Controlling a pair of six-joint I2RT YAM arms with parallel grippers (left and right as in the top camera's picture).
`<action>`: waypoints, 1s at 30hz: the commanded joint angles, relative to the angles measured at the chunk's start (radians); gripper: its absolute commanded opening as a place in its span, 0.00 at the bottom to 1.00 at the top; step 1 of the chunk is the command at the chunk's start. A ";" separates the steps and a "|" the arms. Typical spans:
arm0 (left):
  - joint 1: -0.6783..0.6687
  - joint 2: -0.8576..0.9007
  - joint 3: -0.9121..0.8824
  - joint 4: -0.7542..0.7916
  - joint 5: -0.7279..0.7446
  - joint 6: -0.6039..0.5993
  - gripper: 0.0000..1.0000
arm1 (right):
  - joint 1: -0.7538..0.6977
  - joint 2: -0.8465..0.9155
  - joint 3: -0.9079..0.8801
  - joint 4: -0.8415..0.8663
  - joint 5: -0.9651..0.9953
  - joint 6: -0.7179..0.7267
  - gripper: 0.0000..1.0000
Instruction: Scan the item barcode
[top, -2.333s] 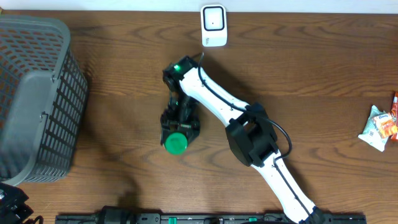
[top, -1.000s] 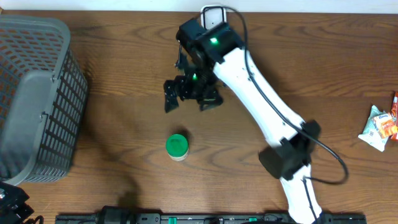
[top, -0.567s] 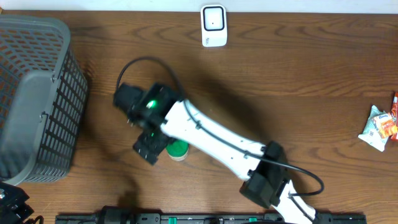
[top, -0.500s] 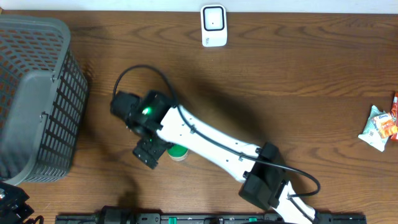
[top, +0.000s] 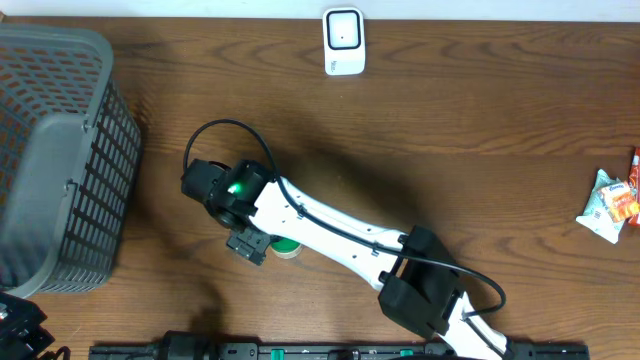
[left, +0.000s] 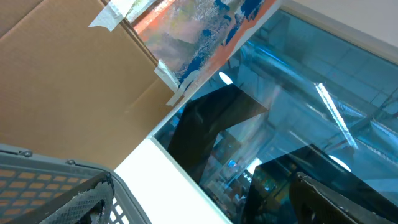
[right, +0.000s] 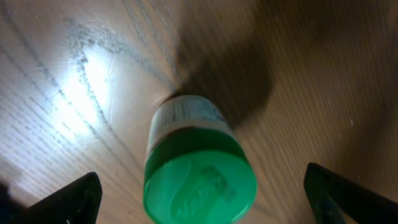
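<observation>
The wooden table (top: 500, 150) fills the overhead view, with a grey mesh basket (top: 60, 150) at its left edge. The white right arm (top: 330, 225) runs from the bottom edge up and left to the lower centre-left. There the right gripper (top: 248, 243) hangs over the bottle (top: 287, 244), jaws spread wide and gripping nothing. In the wrist view the bottle (right: 199, 180) sits centred between the two dark fingertips (right: 62, 199), apart from both. It stands upright on the wood, a small pale bottle with a bright green ribbed screw cap and a printed label band just under the cap. A white scanner (top: 343, 40) lies at the top centre, well apart from the bottle.
</observation>
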 joint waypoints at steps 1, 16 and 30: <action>0.006 -0.005 -0.005 0.005 0.013 -0.006 0.90 | -0.027 0.008 -0.059 0.021 -0.023 -0.039 0.99; 0.006 -0.005 -0.005 0.004 0.013 -0.006 0.90 | -0.048 0.008 -0.179 0.128 -0.168 0.042 0.99; 0.006 -0.005 -0.005 0.005 0.014 -0.006 0.90 | -0.078 0.008 -0.263 0.171 -0.172 0.152 0.95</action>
